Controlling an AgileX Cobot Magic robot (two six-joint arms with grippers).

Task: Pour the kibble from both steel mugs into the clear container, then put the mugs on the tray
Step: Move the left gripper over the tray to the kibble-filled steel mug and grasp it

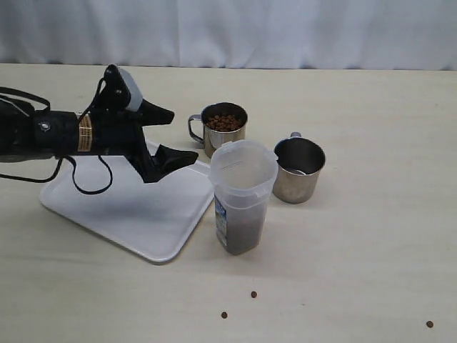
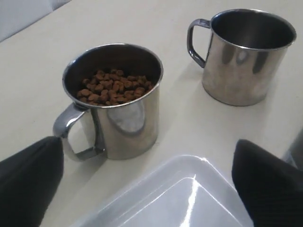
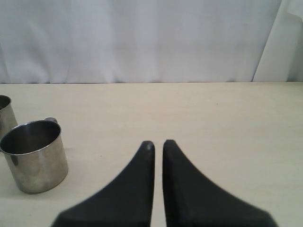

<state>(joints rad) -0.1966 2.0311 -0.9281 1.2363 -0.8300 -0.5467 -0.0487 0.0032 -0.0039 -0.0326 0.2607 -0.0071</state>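
One steel mug [image 1: 225, 128] full of brown kibble [image 1: 225, 122] stands behind the clear container [image 1: 243, 196], whose bottom holds dark kibble. The other steel mug [image 1: 298, 170] stands to the container's right, and no kibble shows inside it. My left gripper [image 1: 182, 136] hovers open over the far right corner of the white tray [image 1: 136, 207], just left of the full mug [image 2: 113, 101], with nothing between its fingers [image 2: 28, 179]. Past the tray corner [image 2: 180, 198], the other mug [image 2: 246, 56] is in view too. My right gripper [image 3: 157, 143] is shut and holds nothing; that mug [image 3: 35, 156] stands off to its side.
Three stray pellets lie on the table near the front edge, one [image 1: 253, 294] in front of the container, one [image 1: 223, 314] beside it and one [image 1: 429, 324] at far right. A white curtain [image 1: 228, 28] closes off the back of the table.
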